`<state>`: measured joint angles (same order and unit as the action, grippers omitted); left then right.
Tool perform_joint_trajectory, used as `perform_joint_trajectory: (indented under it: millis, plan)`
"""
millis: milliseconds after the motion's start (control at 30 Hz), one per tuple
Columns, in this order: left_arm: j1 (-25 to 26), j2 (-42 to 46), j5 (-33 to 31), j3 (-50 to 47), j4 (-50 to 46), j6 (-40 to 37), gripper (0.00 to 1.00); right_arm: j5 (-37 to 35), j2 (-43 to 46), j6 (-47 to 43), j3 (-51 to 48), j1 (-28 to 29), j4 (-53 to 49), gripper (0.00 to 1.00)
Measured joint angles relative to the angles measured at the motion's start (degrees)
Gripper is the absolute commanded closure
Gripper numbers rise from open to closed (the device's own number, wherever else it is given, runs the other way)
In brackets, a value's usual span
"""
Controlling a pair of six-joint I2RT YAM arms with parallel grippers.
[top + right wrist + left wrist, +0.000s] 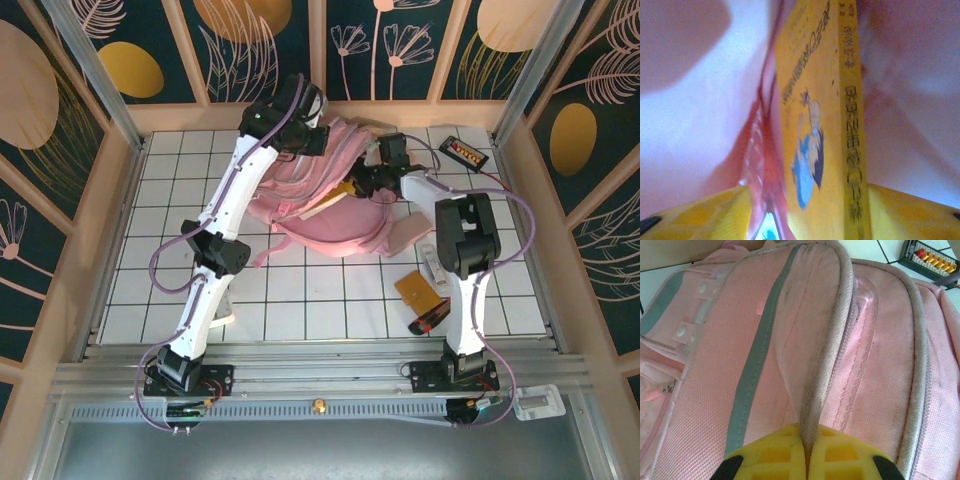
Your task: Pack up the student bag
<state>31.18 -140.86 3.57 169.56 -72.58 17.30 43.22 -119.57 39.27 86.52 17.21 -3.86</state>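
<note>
The student bag [335, 225] is a big pink backpack lying at the back middle of the tiled table. At its upper edge, my left gripper [318, 138] is shut on the bag's grey-edged flap [816, 385]; in the left wrist view the yellow fingers [775, 455] pinch that rim with no gap, left gripper [807, 460]. My right gripper [352, 185] reaches into the bag's mouth from the right. Inside the pink lining, a yellow book [820, 125] stands between the widely parted fingers of the right gripper [807, 200], which is open.
Right of the bag lie a beige-pink pouch [410, 236], a small white item [437, 268], an orange notebook [418, 290] and a red-and-black item [430, 321]. A black tray of coloured pieces [465, 153] [932, 257] sits at the back right. Wooden walls ring the table.
</note>
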Motion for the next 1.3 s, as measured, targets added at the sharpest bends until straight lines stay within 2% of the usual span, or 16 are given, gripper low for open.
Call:
perform_joint_trajectory:
  millis: [67, 300, 333, 433, 467, 533, 700, 967, 1033, 1100, 1233, 1300]
  plan:
    - [0.2, -0.5, -0.2, 0.2, -0.1, 0.2, 1.00, -1.1, 4.0, -1.0, -3.3, -1.0, -2.3, 0.31]
    - [0.6, -2.0, -1.7, 0.4, -0.1, 0.8, 1.00, -5.6, 20.6, -4.5, -11.3, -3.7, -7.5, 0.30]
    - [0.6, -2.2, -1.9, 0.4, -0.1, 0.9, 0.92, -6.2, 22.9, -4.6, -12.3, -4.2, -8.1, 0.30]
    - [0.7, -2.9, -2.7, 0.8, -0.1, 1.6, 0.35, -8.9, 28.5, -5.1, -14.7, -6.1, -10.8, 0.28]
    - [0.6, -3.1, -3.0, 0.8, -0.1, 1.9, 0.20, -10.1, 30.3, -5.4, -15.6, -7.0, -12.1, 0.28]
    - [0.6, -3.3, -4.4, 0.9, -0.1, 2.8, 0.03, -12.2, 33.2, -5.9, -17.3, -8.7, -14.3, 0.25]
    - [0.5, -3.4, -9.6, -0.7, -1.6, 4.5, 0.02, -13.7, 37.4, -6.6, -21.4, -11.9, -18.1, 0.24]
    - [-0.1, -0.3, -20.4, -22.7, -3.0, 5.2, 0.01, -12.6, 36.0, -8.0, -21.5, -9.4, -21.1, 0.21]
    - [-0.8, 3.3, -21.5, -32.7, -1.5, 5.6, 0.01, -12.0, 34.5, -8.4, -21.1, -7.9, -21.8, 0.21]
    - [-2.4, 10.1, -20.3, -46.8, 3.2, 6.8, 0.01, -11.9, 33.1, -8.5, -20.9, -5.9, -22.1, 0.21]
    - [-10.8, 30.2, -11.3, -77.7, 16.2, 12.3, 0.01, -12.0, 31.1, -8.4, -20.0, -1.3, -22.8, 0.21]
    - [-16.1, 39.2, -6.3, -88.5, 23.1, 15.7, 0.02, -12.2, 30.9, -8.3, -19.5, 0.4, -23.2, 0.21]
